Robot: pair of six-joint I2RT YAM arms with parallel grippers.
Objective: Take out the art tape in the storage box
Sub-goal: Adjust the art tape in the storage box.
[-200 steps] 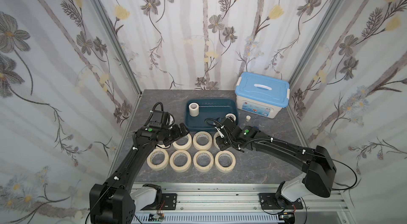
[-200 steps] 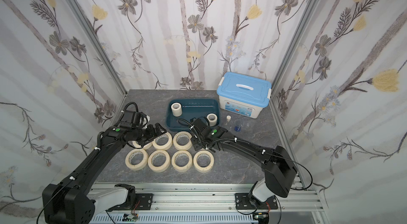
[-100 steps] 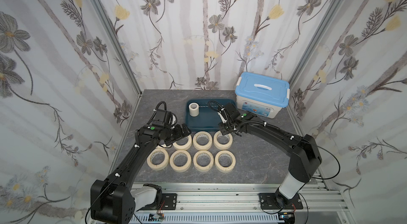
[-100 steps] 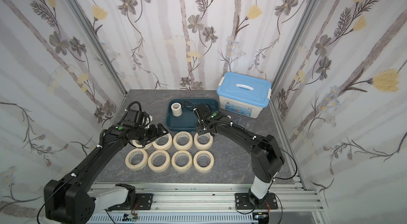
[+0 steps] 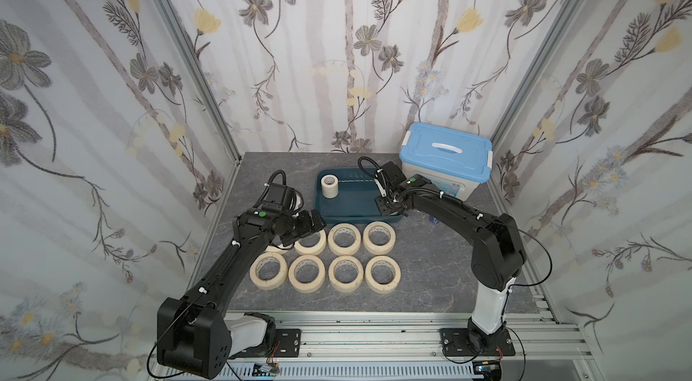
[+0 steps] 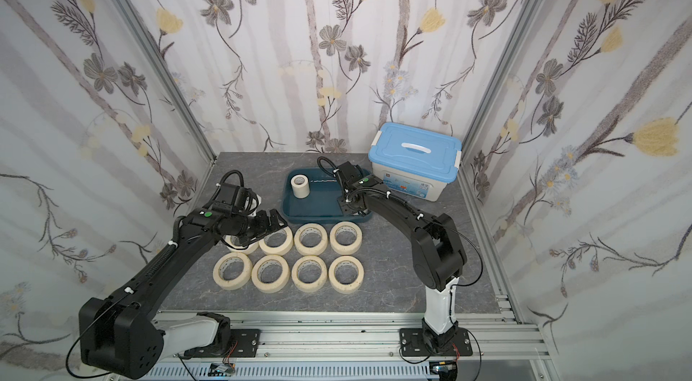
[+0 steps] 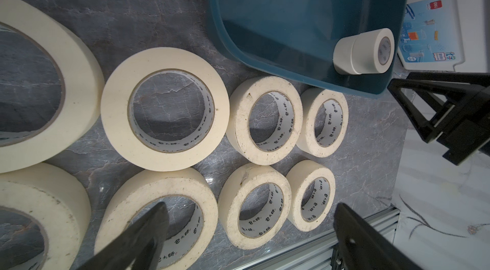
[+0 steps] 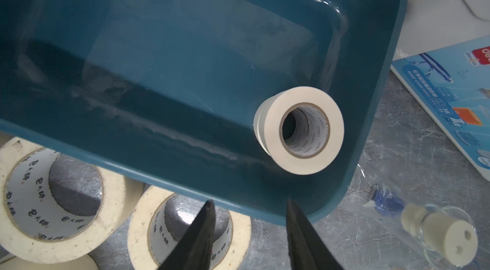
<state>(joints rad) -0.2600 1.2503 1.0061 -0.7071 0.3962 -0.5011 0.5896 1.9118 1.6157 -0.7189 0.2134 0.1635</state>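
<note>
The storage box [image 5: 352, 203] sits at the back of the gray surface [image 5: 430, 274]. It is a dark teal tray with no lid. Two little stacks of small art tape rolls stand inside it. One stack [image 5: 329, 185] is in the far corner on the left arm's side. The other stack [image 8: 299, 136] is in the near corner on the right arm's side, close to the wall of the box.

The right end effector [image 8: 249, 231] hangs over the near rim of the box, just beside that second stack. Its two dark fingers are a little apart and hold nothing. The rim of the box lies between the fingers and the stack.

In front of the box, big rolls [image 5: 344, 259] lie flat on the surface in two neat rows, nearly touching each other. The left end effector [image 7: 249, 234] hovers over these rolls with its fingers spread wide, and it holds nothing. The left arm covers part of the back row in both top views.

A white tub with a light-blue lid [image 5: 445, 165] stands beside the box, behind the right arm. A small clear bottle with a white stopper [image 8: 434, 226] stands on the surface near the corner of the box.
</note>
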